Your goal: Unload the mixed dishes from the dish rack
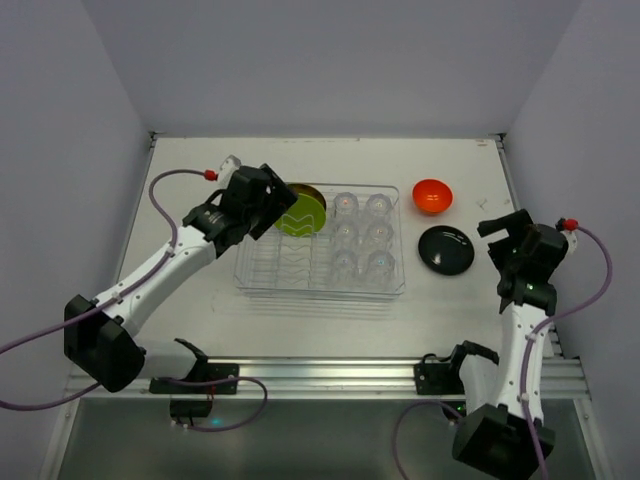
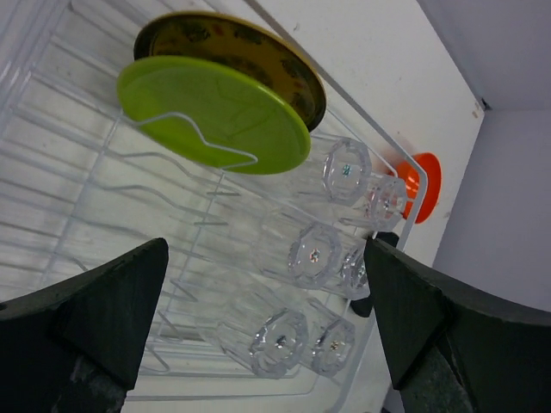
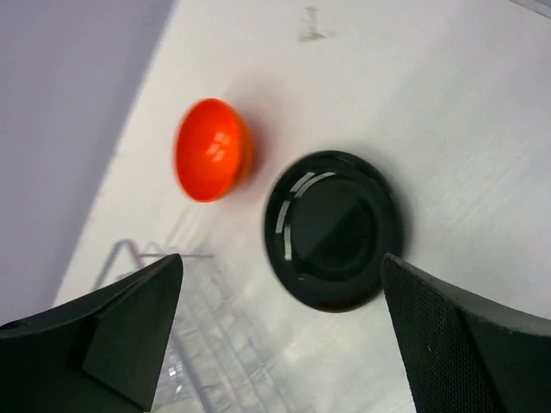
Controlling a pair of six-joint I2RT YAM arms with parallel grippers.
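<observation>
Left jaws: wide open, empty, held over lime-green plate (image 1: 302, 217) standing far-left in dish rack (image 1: 275, 272) | right jaws: wide open, empty, beside black plate (image 1: 446, 249) on surface (image 1: 460, 310) | advice: plate rim to be gripped, lifted straight up.

The bowl (image 1: 432, 195) is glossy orange; the black plate (image 1: 445, 249) is plain. The rack (image 1: 270, 268) is clear, ribbed plastic. In it, the lime-green plate (image 1: 301, 217) is plain and the olive plate (image 2: 258, 52) is figured in yellow. The cups (image 1: 345, 236) are clear glass, and the tabletop (image 1: 190, 210) is white.

Bowl (image 1: 432, 195) behind plate (image 1: 445, 249), both right of the rack (image 1: 275, 268)
</observation>
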